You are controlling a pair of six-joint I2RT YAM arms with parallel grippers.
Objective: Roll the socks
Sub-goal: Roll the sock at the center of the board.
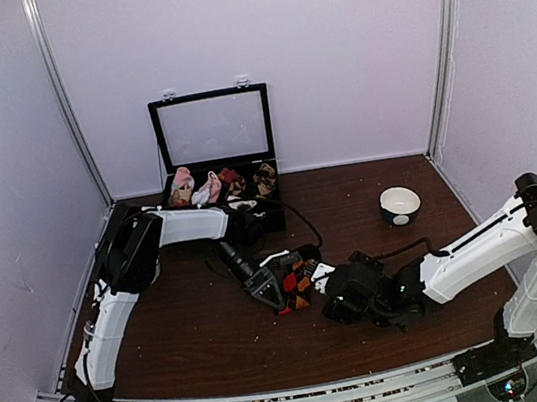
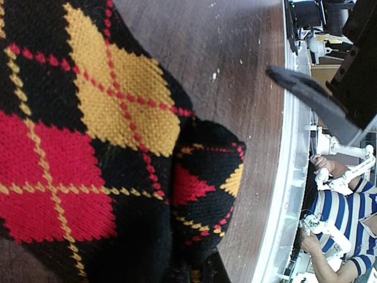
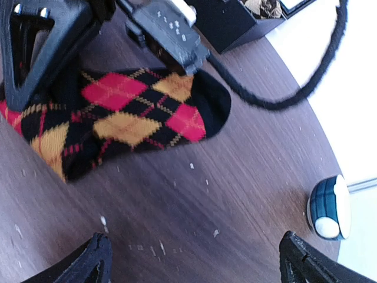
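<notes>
Nearest the lens: the socks (image 2: 88,147) fill most of the left wrist view, black knit with red and orange diamonds. A doubled-over end bulges at lower centre (whether that is a second sock I cannot tell).
Where they lie: mid-table on the brown table (image 1: 189,344), between the two grippers and in front of the open-lidded black box (image 1: 212,128).
Left gripper (image 1: 261,288): down on one end of the socks. Only one finger (image 2: 306,94) shows in its own view, off the knit and over bare wood, but it stands nearly shut and most likely grips the socks.
Right gripper (image 3: 197,262): spread wide with nothing between the fingers, over bare wood just short of the socks.
Long axis: in the right wrist view the socks run across the frame from left to right. The rounded free end is on the right, near the black cable (image 3: 283,100), so they lie crosswise to the right arm's reach.
Nearer arm: the left, touching; the right is near but apart.
What the move turns on: a roll would likely travel along that axis, so the right gripper needs to go forward to the free end.
Elsewhere: a small bowl (image 1: 400,205) sits well apart.
</notes>
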